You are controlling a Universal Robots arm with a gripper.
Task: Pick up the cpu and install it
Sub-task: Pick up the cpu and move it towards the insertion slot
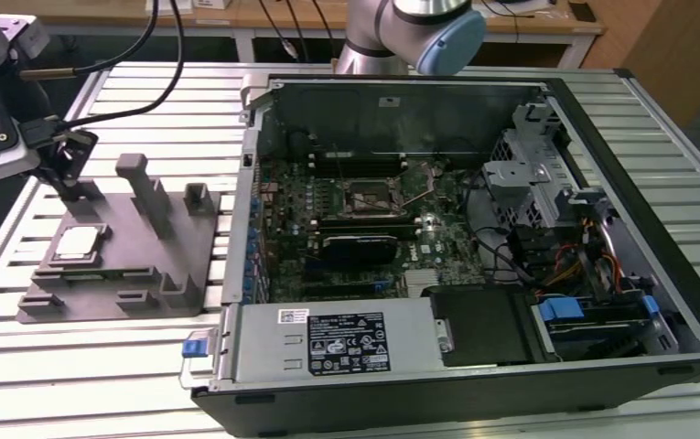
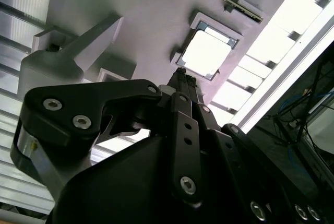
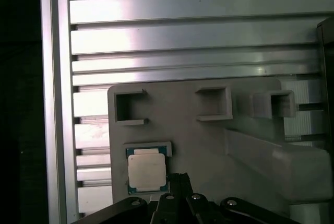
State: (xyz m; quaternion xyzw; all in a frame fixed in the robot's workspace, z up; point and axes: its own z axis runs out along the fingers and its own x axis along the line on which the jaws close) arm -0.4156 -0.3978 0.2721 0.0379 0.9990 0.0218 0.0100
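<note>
Just above the block (image 1: 142,274) holding the cpu (image 1: 78,243), my claw (image 2: 182,73) hovered, tips together, empty.

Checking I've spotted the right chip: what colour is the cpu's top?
The cpu top is pale silver, edged blue-green; first wrist view shows it best.

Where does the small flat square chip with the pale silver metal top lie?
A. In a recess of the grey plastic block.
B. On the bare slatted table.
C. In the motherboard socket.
A: the silver-topped square chip sits flat in a recess of the grey plastic block, the gripper close above it.
</note>
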